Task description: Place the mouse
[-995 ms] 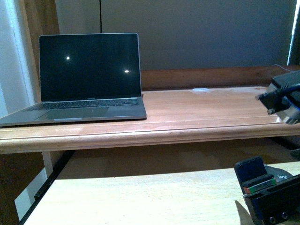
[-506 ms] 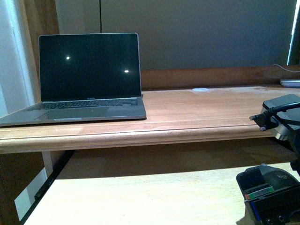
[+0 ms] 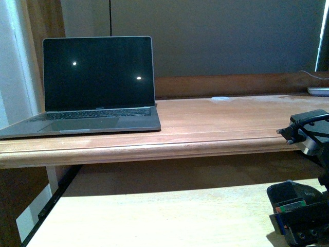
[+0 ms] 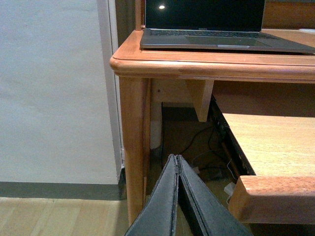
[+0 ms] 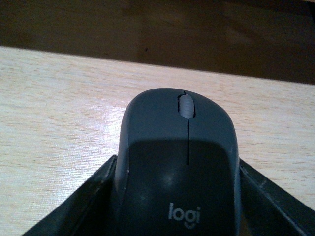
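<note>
Near right, at pale shelf (image 3: 154, 216), my R gripper (image 3: 299, 218) clamps the mouse (image 5: 179, 167), wheel facing far; L gripper (image 4: 175, 164) pinched closed.

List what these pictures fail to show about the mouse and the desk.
Underside of the mouse: right wrist view, hidden by its own body, so contact with the shelf is unclear.
Rear of the mouse: cut off by that view's bottom edge.
Front view: the right pincer covers most of the mouse.
White spot on the desk: too small to name.

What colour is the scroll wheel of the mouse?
Light grey scroll wheel on the dark grey mouse; right wrist view shows it best.
</note>
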You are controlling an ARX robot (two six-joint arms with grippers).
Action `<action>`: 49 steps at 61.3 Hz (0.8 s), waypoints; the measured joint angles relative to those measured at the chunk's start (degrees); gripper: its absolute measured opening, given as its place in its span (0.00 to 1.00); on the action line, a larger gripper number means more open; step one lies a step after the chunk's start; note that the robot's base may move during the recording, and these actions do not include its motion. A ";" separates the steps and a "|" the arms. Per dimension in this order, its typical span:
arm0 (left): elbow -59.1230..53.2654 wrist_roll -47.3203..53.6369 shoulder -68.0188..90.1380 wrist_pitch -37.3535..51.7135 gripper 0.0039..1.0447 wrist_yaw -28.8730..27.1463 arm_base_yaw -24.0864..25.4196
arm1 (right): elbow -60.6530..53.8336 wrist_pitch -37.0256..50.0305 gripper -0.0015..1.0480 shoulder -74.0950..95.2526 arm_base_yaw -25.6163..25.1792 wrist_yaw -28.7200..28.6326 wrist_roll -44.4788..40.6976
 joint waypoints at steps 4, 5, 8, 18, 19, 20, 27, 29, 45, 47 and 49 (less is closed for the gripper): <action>0.00 -0.02 0.00 0.00 0.02 0.00 0.00 | 0.02 -0.35 0.53 -0.57 -0.17 0.00 0.07; 0.00 0.00 0.00 0.00 0.02 0.00 0.00 | 0.02 -0.42 0.53 -0.70 -0.20 0.02 0.07; 0.00 0.00 0.00 0.00 0.02 0.00 0.00 | 0.02 -0.79 0.53 -1.29 -0.28 0.09 0.15; 0.00 -0.02 0.00 0.00 0.26 0.00 0.00 | 1.64 -3.89 0.53 -6.49 -0.42 -1.36 1.31; 0.00 0.00 0.00 0.00 0.27 0.00 0.00 | 2.03 -4.17 0.53 -6.91 -0.42 -1.53 1.46; 0.00 0.00 0.00 0.00 0.31 0.00 0.00 | 2.99 -4.81 0.53 -7.61 -0.42 -1.88 1.73; 0.00 0.00 0.00 0.00 0.48 0.00 0.00 | 9.86 -7.56 0.53 -9.01 0.00 -2.69 3.87; 0.00 0.00 0.00 0.00 0.53 0.00 0.00 | 12.31 -8.17 0.53 -8.63 0.39 -2.19 4.31; 0.00 0.00 0.00 0.00 0.93 0.00 0.00 | 34.27 -11.69 0.53 7.37 6.36 5.57 7.28; 0.00 0.07 0.00 0.00 0.94 0.00 0.00 | 37.07 -12.22 0.53 10.16 7.04 6.84 7.54; 0.00 0.04 0.00 0.00 0.93 0.00 0.00 | 40.61 -12.83 0.53 13.81 7.80 8.57 7.56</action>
